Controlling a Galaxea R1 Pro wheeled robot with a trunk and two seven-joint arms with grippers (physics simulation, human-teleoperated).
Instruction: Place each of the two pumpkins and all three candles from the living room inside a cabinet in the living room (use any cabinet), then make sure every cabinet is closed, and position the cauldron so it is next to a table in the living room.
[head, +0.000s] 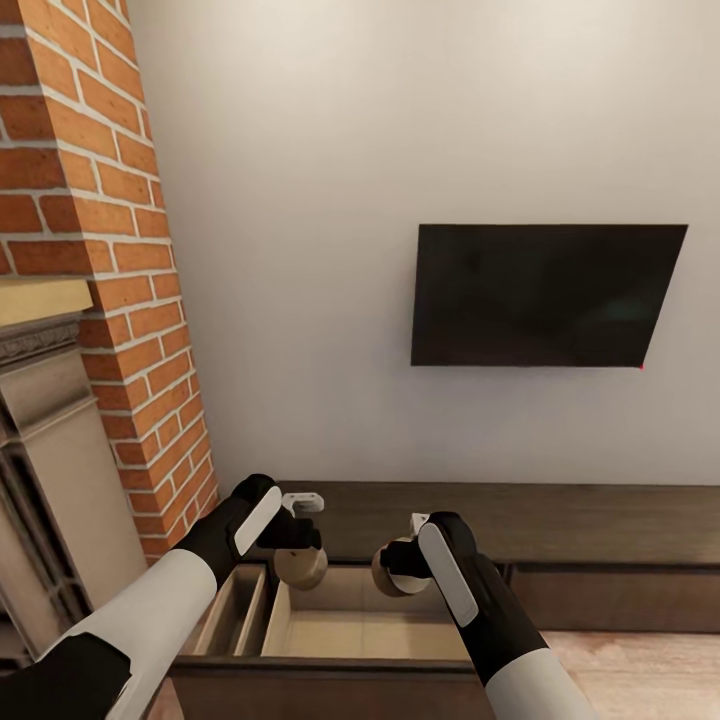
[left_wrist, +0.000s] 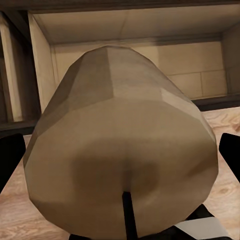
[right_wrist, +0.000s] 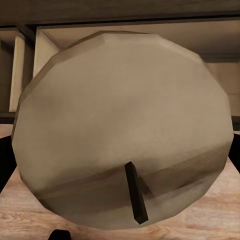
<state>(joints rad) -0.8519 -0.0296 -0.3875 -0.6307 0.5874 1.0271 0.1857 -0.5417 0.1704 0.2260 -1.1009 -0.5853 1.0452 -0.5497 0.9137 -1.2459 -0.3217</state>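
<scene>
Left end effector (head: 300, 550), right end effector (head: 400, 568) each clamp candle, apparently; both above open cabinet (head: 350, 625) drawer.

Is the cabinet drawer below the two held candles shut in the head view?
No: the drawer of the cabinet stands pulled out, its pale inside showing beneath the candles held over it.
</scene>
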